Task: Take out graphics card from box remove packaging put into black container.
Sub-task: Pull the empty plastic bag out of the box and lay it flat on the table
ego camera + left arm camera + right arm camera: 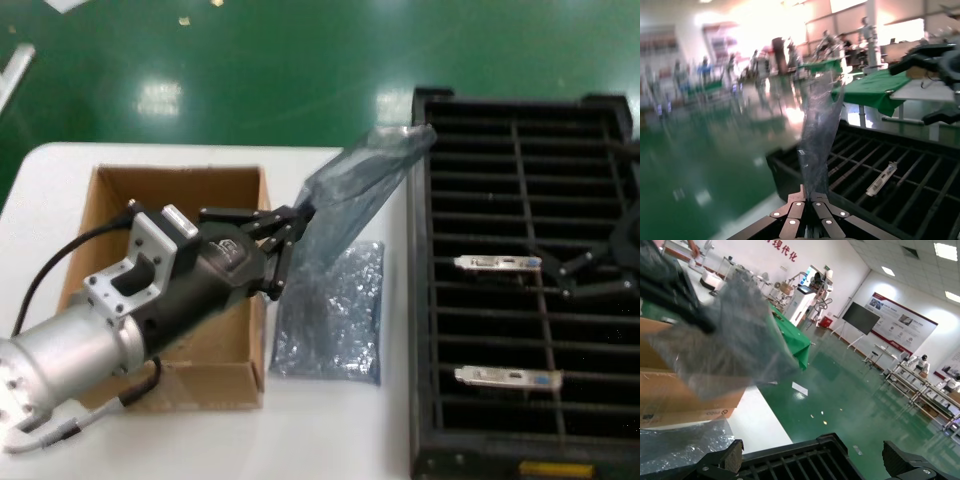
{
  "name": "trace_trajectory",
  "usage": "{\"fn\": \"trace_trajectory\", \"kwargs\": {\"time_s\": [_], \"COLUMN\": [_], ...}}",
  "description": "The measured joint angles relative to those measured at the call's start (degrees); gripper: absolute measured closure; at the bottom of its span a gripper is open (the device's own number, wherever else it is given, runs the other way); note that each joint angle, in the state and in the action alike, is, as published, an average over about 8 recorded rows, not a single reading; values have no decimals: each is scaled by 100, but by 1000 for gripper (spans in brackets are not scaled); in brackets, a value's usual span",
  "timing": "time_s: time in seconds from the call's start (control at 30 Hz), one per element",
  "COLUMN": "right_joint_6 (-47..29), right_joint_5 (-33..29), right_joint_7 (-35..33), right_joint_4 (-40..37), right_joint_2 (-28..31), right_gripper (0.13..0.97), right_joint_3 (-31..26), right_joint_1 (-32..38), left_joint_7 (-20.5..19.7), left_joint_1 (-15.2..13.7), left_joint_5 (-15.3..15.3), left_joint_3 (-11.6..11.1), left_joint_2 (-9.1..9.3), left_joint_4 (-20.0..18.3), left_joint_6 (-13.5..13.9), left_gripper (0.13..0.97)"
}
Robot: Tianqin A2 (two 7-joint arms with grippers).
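Note:
My left gripper is shut on the lower end of a silver-grey antistatic bag and holds it up between the cardboard box and the black container. The left wrist view shows the bag pinched between the closed jaws of that gripper. Two graphics cards stand in slots of the container. My right gripper is open and empty above the container's right column, near the farther card. Its two fingers stand wide apart over the container's right side.
A second antistatic bag lies flat on the white table between box and container. The box's inside is mostly hidden by my left arm. Green floor lies beyond the table's far edge.

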Motion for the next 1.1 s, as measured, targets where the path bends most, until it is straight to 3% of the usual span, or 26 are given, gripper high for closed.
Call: {"fn": "trace_trajectory", "kwargs": {"time_s": [0.1, 0.2, 0.33, 0.47, 0.67, 0.83, 0.97, 1.1], "right_joint_6": [0, 0, -1, -1, -1, -1, -2, -2], "right_joint_5": [0, -1, -1, -1, -1, -1, -2, -2], "right_joint_7": [0, 0, 0, 0, 0, 0, 0, 0], "right_joint_4": [0, 0, 0, 0, 0, 0, 0, 0], "right_joint_2": [0, 0, -1, -1, -1, -1, -1, -1], "right_gripper": [129, 129, 129, 129, 129, 129, 129, 129], "right_joint_3": [0, 0, 1, 1, 1, 1, 2, 2], "right_joint_1": [0, 0, 0, 0, 0, 0, 0, 0], "left_joint_7": [-733, -1377, -2015, -2416, -2803, -3013, -3120, -3024], "left_joint_1": [-222, -412, -616, -743, -877, -991, -1019, -975], "left_joint_5": [691, 1318, 1913, 2202, 2447, 2629, 2663, 2452], "left_joint_3": [-63, 16, 168, 241, 281, 298, 291, 229], "left_joint_2": [525, 841, 1085, 1224, 1304, 1251, 1103, 832], "left_joint_4": [358, 746, 1210, 1464, 1627, 1663, 1429, 930], "left_joint_6": [286, 360, 297, 215, 158, 201, 315, 336], "left_gripper": [959, 959, 959, 951, 939, 885, 834, 758]}}
